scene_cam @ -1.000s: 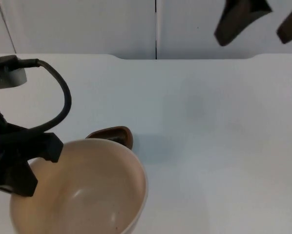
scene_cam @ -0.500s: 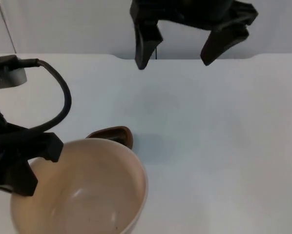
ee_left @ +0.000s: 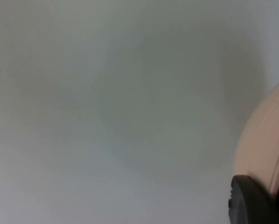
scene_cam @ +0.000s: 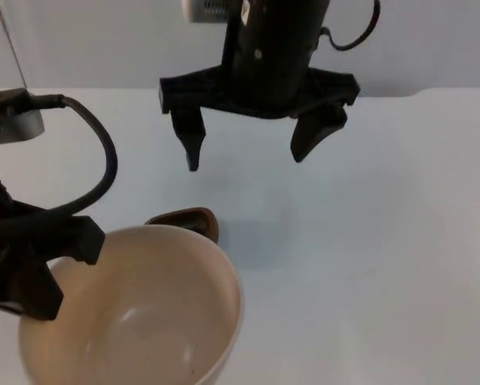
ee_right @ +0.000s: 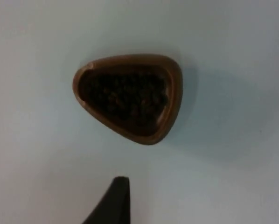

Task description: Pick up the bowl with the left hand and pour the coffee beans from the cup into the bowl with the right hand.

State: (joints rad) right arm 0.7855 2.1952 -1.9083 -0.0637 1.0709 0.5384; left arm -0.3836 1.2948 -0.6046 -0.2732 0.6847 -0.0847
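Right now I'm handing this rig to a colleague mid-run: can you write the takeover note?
Left gripper: shut on the rim of the cream bowl, held up off the white table.
Right gripper: fingers open, empty, hovering above the table behind the cup.
Brown cup: standing on the table just behind the bowl, full of coffee beans.
Done: bowl picked up.
Left: grasp the cup with the right gripper, pour the beans into the bowl.

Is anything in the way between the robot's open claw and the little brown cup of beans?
Nothing visible is. The right gripper hangs open above the white table, and the small brown rounded-triangle cup of coffee beans stands alone below it. The cream ceramic bowl, held by the left gripper, is beside the cup.
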